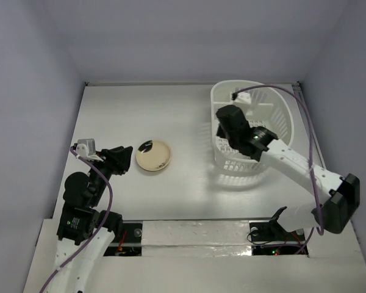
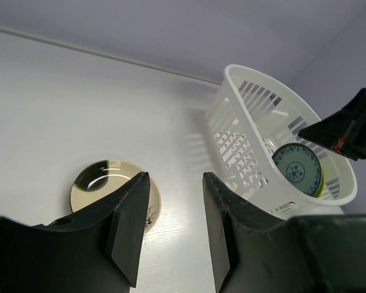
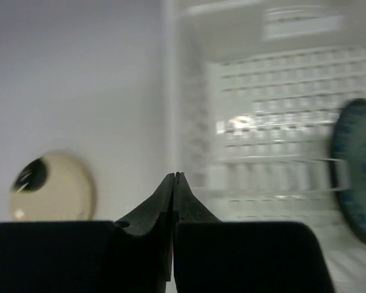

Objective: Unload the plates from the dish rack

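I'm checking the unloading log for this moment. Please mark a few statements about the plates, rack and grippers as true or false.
1. A cream round plate lies on the table, outside the white slotted plastic dish rack. True.
2. The left gripper is shut on that plate. False: its fingers are apart and hold nothing.
3. A grey-blue patterned plate stands on edge inside the rack. True.
4. The right gripper is wide open. False: its fingertips are pressed together.
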### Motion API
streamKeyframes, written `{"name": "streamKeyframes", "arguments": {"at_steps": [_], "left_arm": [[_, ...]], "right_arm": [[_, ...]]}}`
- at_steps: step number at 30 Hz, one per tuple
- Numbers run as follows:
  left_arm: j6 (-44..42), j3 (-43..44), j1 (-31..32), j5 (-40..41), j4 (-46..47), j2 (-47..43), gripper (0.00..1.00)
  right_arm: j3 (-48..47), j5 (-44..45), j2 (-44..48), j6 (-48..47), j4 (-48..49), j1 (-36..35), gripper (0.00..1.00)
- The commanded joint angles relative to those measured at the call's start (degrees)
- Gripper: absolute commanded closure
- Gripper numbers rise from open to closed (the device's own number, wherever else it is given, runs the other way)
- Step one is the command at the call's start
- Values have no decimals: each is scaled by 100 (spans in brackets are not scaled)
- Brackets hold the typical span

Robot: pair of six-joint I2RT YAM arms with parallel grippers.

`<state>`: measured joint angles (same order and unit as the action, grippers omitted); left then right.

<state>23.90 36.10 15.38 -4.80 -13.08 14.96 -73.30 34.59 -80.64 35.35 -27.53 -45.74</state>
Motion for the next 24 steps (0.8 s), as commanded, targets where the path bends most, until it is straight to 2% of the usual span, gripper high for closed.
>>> {"name": "streamKeyframes", "arguments": {"at_steps": [1,3,5,6,10,24], "left_arm": [[-17,134,-8,-127,306,-142,63],[-17,134,53,-109,306,-186,62],[-17,143,105,-83,315,-239,62],[-17,143,106,-65,298,-239,62],[-17,143,167,-39,280,-301,62],[-17,152,273,-12,271,-318,62]], "right_arm": [[447,1075,294,-81,-1490,564,100],[553,1164,461,-116,-1895,951,100],[588,1287,514,-134,-2220,1153,87],[580,1287,523,-160,-2309,1207,77],[518,1270,567,-300,-2503,1330,65],[624,1033,215,-556,-2126,1629,68]]}}
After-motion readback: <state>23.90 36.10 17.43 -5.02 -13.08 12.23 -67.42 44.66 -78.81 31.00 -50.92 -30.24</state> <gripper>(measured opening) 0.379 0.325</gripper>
